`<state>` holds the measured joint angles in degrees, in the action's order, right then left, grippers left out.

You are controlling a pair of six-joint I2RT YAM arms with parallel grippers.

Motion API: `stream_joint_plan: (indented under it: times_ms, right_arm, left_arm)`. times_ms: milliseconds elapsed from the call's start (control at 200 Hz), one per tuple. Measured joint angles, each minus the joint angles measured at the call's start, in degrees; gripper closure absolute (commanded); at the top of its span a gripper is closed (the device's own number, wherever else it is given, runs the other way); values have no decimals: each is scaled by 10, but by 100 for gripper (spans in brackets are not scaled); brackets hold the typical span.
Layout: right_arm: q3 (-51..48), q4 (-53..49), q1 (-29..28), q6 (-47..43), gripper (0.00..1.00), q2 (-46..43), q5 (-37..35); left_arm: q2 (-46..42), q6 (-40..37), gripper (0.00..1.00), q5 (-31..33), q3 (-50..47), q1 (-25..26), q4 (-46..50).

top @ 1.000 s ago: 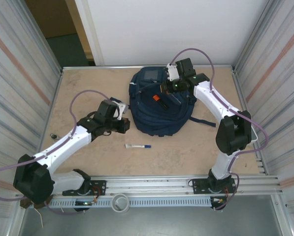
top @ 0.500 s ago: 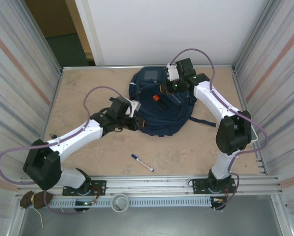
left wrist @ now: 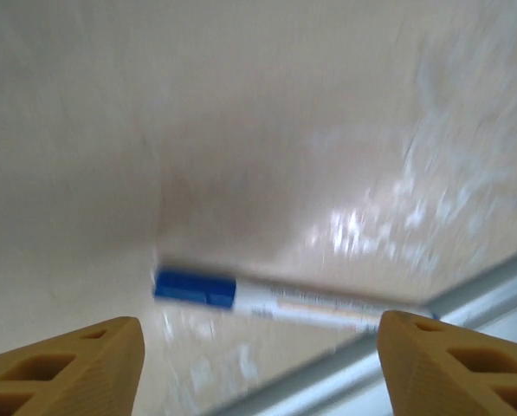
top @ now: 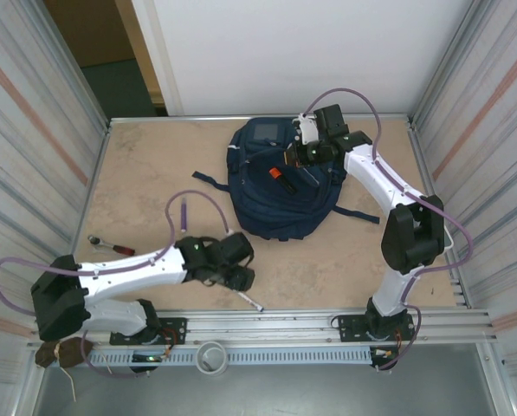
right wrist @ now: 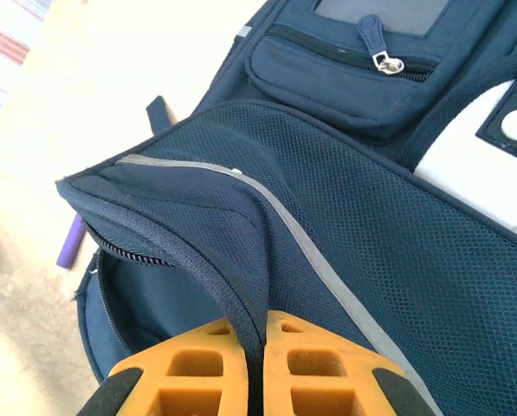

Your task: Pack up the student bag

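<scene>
Because a backpack takes nothing while its mouth lies flat, we have our right gripper pinched together on the zippered lip of the student bag. A fold of navy fabric is clamped between the two orange fingers and lifted, so the seam peaks up into them and a dark gap shows just to their left. From this gripper the bag spreads away on every side: its mesh panel runs ahead and to the right, and its small zip pocket lies farther ahead.

Our left gripper hangs low over the table with its fingers wide apart and nothing between them. The marker lies just ahead of the opening, blue cap toward the left finger and white barrel running toward the right one (close beside the metal rail). We judge this spread stance to be a pick-up approach, since the pen is loose on the table and looks bound for the bag.

For the left gripper, the student bag sits well apart, farther out across the table and somewhat to its right.
</scene>
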<state>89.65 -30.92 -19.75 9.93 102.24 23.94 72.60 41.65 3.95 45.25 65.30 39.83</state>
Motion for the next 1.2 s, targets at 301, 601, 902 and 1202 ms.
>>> stream_joint_plan:
  times_ms: [301, 601, 902, 1202]
  right_arm:
    - [-17, 17, 6, 2, 100, -3, 19]
    - [-30, 24, 9, 1, 100, -17, 25]
    - [-33, 26, 15, 2, 100, -19, 34]
    - [-48, 35, 28, 2, 100, -21, 54]
  left_arm:
    - [24, 105, 29, -65, -66, 19, -56]
    - [65, 127, 36, -71, -66, 19, -97]
    - [131, 125, 51, -39, -8, 19, -45]
    - [219, 92, 76, 40, 85, 14, -37]
